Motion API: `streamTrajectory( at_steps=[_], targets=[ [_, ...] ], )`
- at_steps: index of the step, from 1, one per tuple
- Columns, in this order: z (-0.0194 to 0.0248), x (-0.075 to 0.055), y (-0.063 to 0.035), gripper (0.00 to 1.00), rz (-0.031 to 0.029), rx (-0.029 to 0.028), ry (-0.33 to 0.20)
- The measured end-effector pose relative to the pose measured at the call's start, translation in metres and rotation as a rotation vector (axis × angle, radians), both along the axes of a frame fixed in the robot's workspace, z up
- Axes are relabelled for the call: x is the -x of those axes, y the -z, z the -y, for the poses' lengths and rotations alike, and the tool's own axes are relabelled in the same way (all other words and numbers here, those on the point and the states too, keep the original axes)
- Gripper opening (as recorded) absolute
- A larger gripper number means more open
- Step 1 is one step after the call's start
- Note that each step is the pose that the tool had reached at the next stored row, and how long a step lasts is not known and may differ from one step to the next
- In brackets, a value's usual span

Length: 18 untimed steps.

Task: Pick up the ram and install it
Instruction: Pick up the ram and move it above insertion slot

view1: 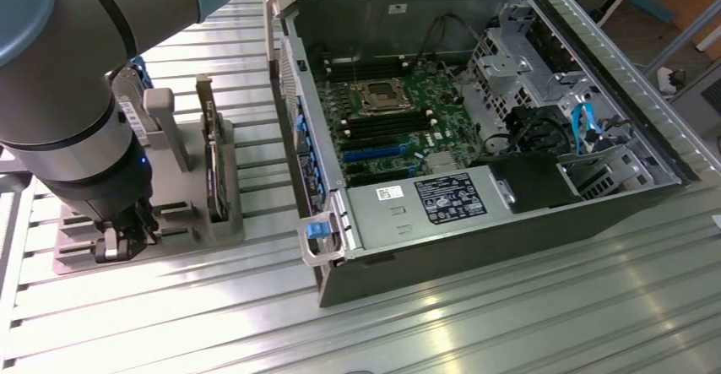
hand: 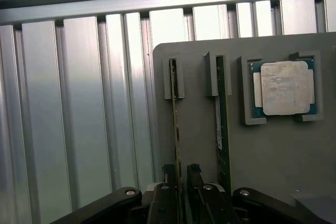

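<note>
1. Your gripper (hand: 181, 170) is down at the gray tray (hand: 262, 171), which sits on the table (hand: 79, 129) at the exterior view's left.
2. Its fingers (hand: 169, 177) stand partly open, one on each side of the ram (hand: 176, 114). A thin gap shows beside one finger, so nothing is clamped.
3. The ram stands on edge in its slot in the tray.
4. A second stick (hand: 223, 129) with a white label stands in the next slot, just beside it, and a processor chip (hand: 286, 87) lies past that.
5. The open computer case (view1: 485, 239) sits well apart, at the exterior view's right.
</note>
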<state>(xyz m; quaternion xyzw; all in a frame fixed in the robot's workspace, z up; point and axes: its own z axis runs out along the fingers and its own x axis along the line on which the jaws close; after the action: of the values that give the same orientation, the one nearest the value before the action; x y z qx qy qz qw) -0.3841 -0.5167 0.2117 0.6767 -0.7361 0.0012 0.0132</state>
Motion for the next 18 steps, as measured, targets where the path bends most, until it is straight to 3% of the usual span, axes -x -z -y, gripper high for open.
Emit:
streamTrajectory(
  at_steps=[18],
  targets=[
    [0.0000,-0.0014,0.0001,0.23,0.0001,0.0000,0.000]
  ],
)
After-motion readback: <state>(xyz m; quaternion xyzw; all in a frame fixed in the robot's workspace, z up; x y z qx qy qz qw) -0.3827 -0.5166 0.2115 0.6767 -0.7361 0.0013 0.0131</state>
